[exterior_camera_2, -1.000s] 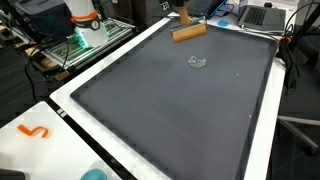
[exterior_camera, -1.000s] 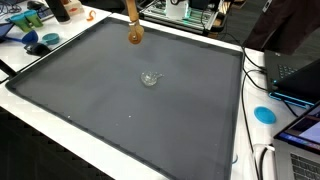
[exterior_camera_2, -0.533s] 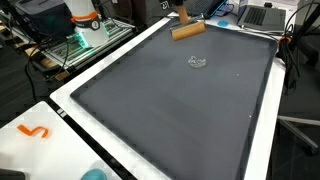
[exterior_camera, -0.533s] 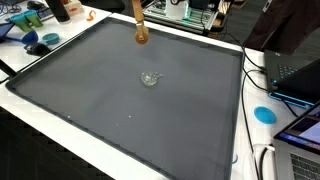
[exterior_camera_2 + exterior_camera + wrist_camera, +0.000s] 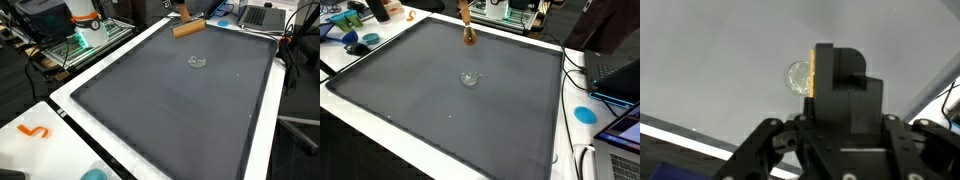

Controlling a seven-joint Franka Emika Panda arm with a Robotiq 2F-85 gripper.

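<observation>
My gripper [image 5: 847, 118] is shut on a wooden tool with a handle, like a roller or mallet [image 5: 845, 80], which partly shows near the middle of the wrist view. In both exterior views this tool [image 5: 468, 36] [image 5: 188, 28] hangs above the far edge of a big dark grey mat [image 5: 440, 100] [image 5: 170, 110]. The gripper itself is mostly cut off at the top edge [image 5: 181, 10]. A small clear round object [image 5: 470, 78] [image 5: 197, 63] lies near the mat's middle. It is apart from the tool and shows just past it in the wrist view [image 5: 798, 76].
A white table border [image 5: 70, 95] surrounds the mat. Blue items [image 5: 360, 42] sit at one far corner. A blue disc [image 5: 584, 113], laptops [image 5: 615, 75] and cables lie off one side. An orange hook [image 5: 33, 131] lies on a separate white table.
The held tool has shifted sideways along the mat's far edge, rightward in one exterior view. The clear object has not moved.
</observation>
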